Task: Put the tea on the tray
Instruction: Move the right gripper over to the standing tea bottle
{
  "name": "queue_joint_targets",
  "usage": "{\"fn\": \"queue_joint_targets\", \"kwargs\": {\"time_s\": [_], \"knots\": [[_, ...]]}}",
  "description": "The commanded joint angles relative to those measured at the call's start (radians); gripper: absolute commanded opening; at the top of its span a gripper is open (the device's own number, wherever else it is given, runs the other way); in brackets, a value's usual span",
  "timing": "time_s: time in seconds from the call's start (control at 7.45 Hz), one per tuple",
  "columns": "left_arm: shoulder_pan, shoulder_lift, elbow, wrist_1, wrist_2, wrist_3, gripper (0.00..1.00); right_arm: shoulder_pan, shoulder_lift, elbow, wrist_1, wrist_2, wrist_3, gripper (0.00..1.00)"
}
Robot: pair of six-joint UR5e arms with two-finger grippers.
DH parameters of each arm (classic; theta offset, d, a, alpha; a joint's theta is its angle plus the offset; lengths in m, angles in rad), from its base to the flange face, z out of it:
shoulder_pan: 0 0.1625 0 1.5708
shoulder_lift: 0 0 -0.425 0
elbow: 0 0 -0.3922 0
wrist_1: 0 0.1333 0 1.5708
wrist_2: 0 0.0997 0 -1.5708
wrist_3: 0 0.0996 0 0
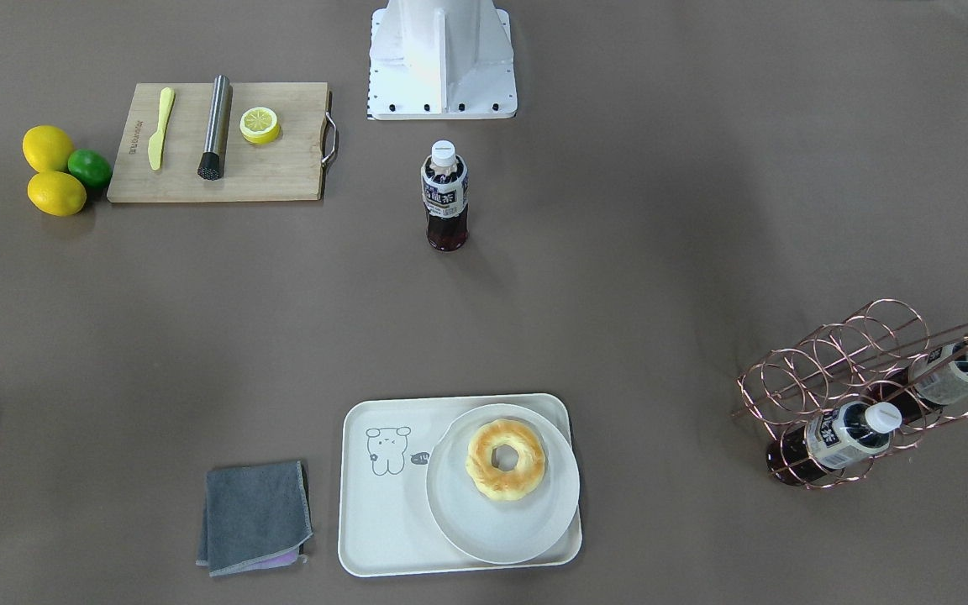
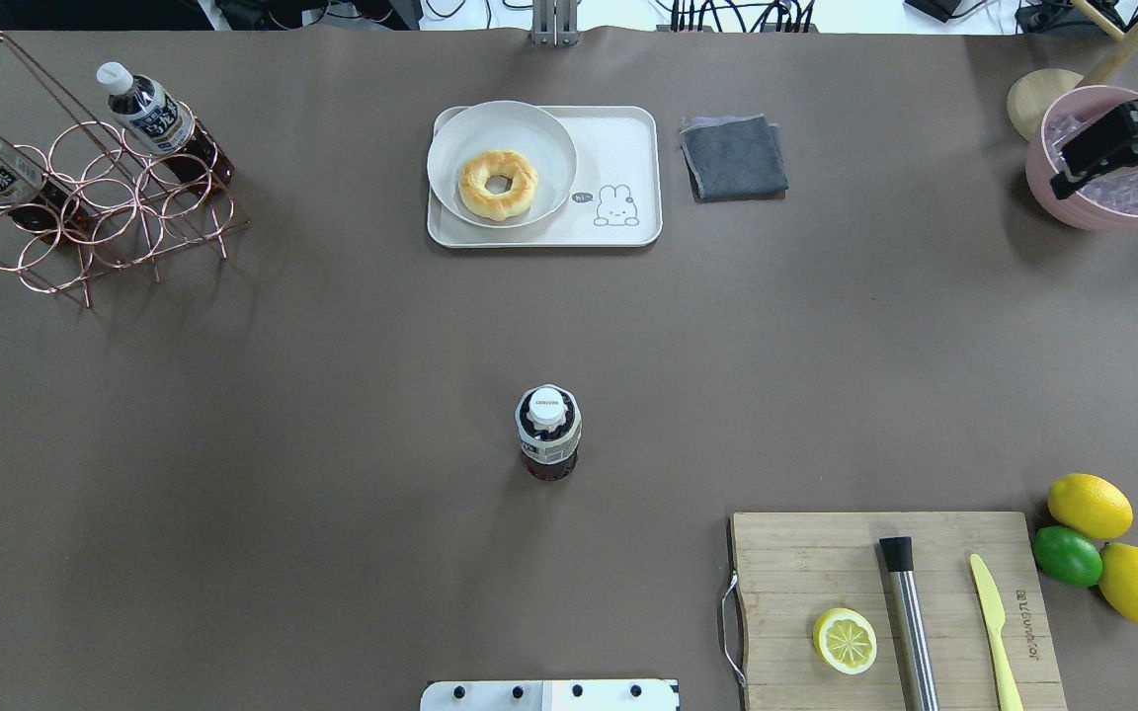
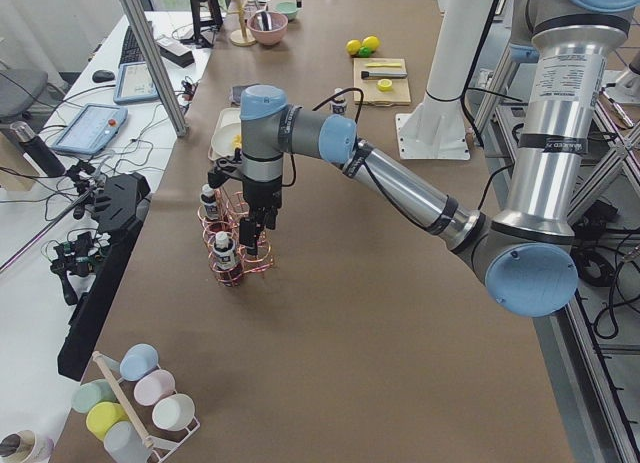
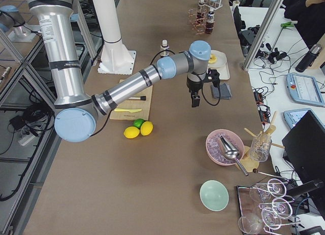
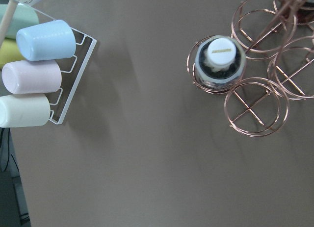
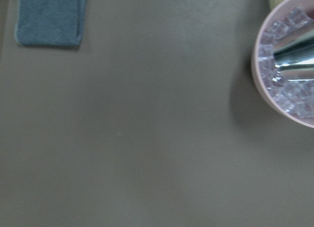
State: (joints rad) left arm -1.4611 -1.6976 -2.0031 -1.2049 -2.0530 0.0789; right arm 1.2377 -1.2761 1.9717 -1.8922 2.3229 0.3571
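- Presently, the tea bottle (image 2: 548,432) is seen standing upright on the bare table, near the robot's base and well apart from the tray (image 2: 618,138) on the far side.
- Nothing of the task is judged done: the bottle is not yet gripped.
- The left gripper (image 3: 251,245) is shown only in the left side view, hanging over the wire rack (image 2: 85,227); its fingers are spread open.
- The right gripper (image 4: 193,101) is held above the table near the pink ice bowl (image 2: 1073,209); its fingers are open too, and nothing is seen in it.
- Much of the tray is taken by the plate (image 2: 443,148) with the doughnut (image 2: 498,184), so only a narrow strip beside the bear drawing is left free.
- A bottle set partly on the raised rim or against the plate could be tipped, being tall and narrow-footed.
- The smooth round body could be let slip if it is pinched off-centre or high at the cap.
- The two like bottles (image 2: 159,114) in the rack could be mistaken for the target, and the wires could be snagged by the nearby left fingers.
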Motion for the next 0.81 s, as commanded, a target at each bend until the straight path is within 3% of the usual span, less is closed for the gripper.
{"fn": "queue_joint_targets", "kwargs": {"time_s": [0.0, 0.4, 0.67], "knots": [[-0.094, 0.001, 0.091, -0.05, -0.001, 0.132, 0.98, -0.217, 0.19, 0.036, -0.09, -0.124, 0.274, 1.0], [-0.108, 0.004, 0.107, -0.068, -0.001, 0.139, 0.98, -0.38, 0.337, 0.027, -0.093, -0.207, 0.472, 1.0], [-0.133, 0.034, 0.104, -0.073, -0.039, 0.139, 0.98, -0.499, 0.438, 0.024, -0.093, -0.279, 0.72, 1.0]]}}
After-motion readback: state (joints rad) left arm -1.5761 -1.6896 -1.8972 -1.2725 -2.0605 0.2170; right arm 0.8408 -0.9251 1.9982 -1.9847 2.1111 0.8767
